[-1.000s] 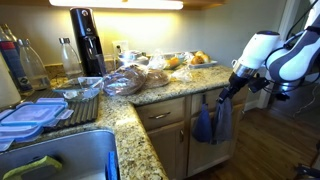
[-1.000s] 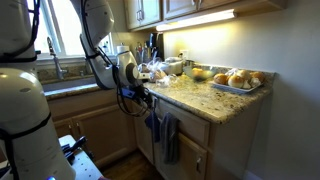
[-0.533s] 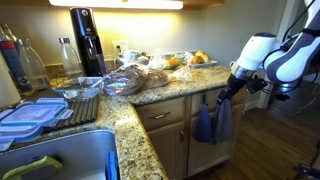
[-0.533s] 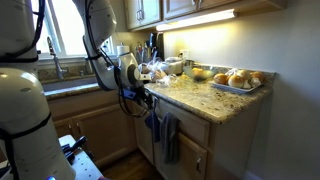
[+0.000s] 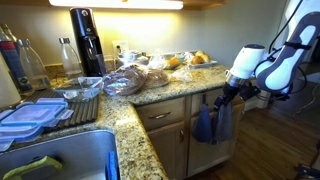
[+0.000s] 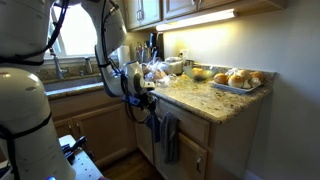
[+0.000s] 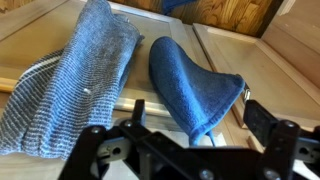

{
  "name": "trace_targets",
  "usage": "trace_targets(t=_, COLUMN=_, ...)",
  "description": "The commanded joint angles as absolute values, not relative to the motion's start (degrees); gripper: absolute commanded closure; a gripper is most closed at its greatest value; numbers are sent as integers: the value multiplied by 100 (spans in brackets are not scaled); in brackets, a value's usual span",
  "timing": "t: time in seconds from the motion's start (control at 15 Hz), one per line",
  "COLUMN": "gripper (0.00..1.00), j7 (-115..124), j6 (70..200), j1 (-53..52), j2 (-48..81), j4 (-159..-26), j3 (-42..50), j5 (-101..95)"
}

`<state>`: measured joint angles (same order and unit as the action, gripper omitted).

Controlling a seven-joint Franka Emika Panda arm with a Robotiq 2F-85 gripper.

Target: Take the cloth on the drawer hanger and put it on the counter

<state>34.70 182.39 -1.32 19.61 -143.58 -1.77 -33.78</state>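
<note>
Faces the cloth (image 7: 192, 82) hanging on the drawer front (image 7: 292, 70), gripper (image 7: 185, 128) spread wide to straddle it, not the 1 grey cloth (image 7: 85, 70) beside.

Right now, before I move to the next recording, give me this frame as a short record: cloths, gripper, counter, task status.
blue cloth: hanging on the cabinet front below the counter
grey-blue cloth: hanging beside it
gripper: open, at the blue cloth's top end, fingers either side of it
counter: granite, no cloth on it
drawer hanger: partly hidden by the cloths
status: cloth not yet lifted
</note>
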Motion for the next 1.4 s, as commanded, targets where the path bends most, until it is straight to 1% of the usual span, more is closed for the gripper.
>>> trace_targets(t=0.0, gripper=0, j7=3667, j6=18978, j1=-1037, j2=2268, j4=-14186, j3=792, j5=-3544)
trace_targets(t=0.07, gripper=0, j7=3613, j6=19185, j1=-1447, j2=2342, j4=-14155, j3=1195, j5=-3439)
trace_targets(t=0.2, gripper=0, j7=3480, j6=19570, j1=-2013, j2=2560, j4=-14132, j3=1714, j5=-3154)
trace_targets(t=0.4, gripper=0, j7=3447, j6=20011, j1=-2623, j2=2870, j4=-14185, j3=2126, j5=-2717)
trace_targets(t=0.53, gripper=0, j7=3430, j6=20112, j1=-2807, j2=2975, j4=-14201, j3=2113, j5=-2510)
trace_targets(t=0.6, gripper=0, j7=3391, j6=19831, j1=-2740, j2=2854, j4=-14121, j3=1926, j5=-2435)
trace_targets(t=0.93, gripper=0, j7=3303, j6=19820, j1=-3014, j2=2912, j4=-14023, j3=1981, j5=-2042)
trace_targets(t=1.0, gripper=0, j7=3420, j6=19819, j1=-2876, j2=2943, j4=-13997, j3=1881, j5=-2205)
trace_targets(t=1.33, gripper=0, j7=3376, j6=19818, j1=-3046, j2=3011, j4=-13937, j3=2002, j5=-2034)
